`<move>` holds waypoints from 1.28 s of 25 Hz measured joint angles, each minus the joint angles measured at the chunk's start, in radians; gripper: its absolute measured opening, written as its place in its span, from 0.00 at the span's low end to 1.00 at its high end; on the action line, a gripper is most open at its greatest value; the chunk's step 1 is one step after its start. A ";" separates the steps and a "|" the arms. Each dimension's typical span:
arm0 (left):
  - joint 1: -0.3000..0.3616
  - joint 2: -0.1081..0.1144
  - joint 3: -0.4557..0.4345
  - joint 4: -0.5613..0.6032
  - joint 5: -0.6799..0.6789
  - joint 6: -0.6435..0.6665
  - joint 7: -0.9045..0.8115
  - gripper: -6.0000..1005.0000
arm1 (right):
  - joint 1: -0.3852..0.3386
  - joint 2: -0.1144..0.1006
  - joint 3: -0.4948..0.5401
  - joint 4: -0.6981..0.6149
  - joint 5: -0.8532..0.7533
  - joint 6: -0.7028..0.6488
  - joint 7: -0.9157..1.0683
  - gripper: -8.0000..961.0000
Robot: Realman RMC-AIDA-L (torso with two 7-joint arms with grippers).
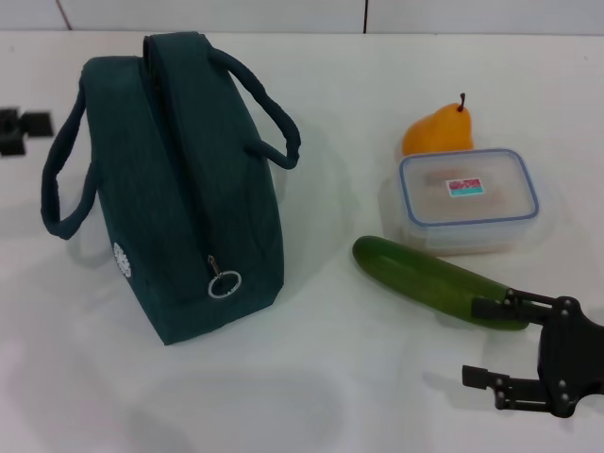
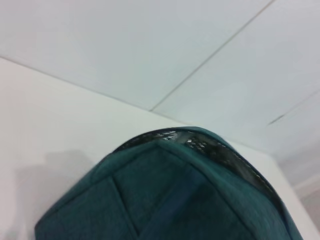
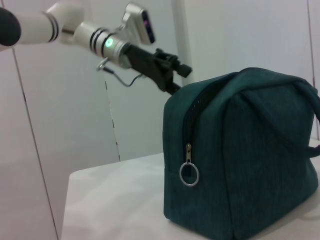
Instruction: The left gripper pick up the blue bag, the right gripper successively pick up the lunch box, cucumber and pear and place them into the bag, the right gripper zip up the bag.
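Blue bag (image 1: 179,203) upright centre-left, left hand (image 3: 172,75) to its left, open, right hand (image 1: 491,342) released lower right, cucumber (image 1: 436,281) end hidden.

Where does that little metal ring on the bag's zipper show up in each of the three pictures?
Head view: the ring zipper pull hangs low on the blue bag, on the end facing the camera.
Left wrist view: not in it; only the bag's top edge shows.
Right wrist view: the ring hangs slightly right of centre.
Shared landmark: the bag's zipper seam.
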 joint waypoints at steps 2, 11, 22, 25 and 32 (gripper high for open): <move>-0.030 -0.010 0.015 0.053 0.030 0.003 -0.058 0.87 | 0.000 0.001 0.000 -0.002 0.000 0.001 0.000 0.75; -0.122 -0.027 0.099 0.077 0.137 -0.005 -0.153 0.87 | -0.007 0.002 0.000 -0.001 -0.001 0.003 -0.003 0.75; -0.177 -0.048 0.149 0.071 0.209 -0.022 -0.172 0.87 | -0.009 -0.001 0.000 0.002 0.000 0.005 -0.004 0.74; -0.183 -0.050 0.153 0.071 0.214 -0.024 -0.169 0.85 | -0.010 -0.001 0.000 0.003 0.000 0.006 -0.005 0.74; -0.182 -0.050 0.185 0.066 0.199 -0.030 -0.160 0.72 | -0.010 0.000 0.000 0.005 0.000 0.007 -0.005 0.73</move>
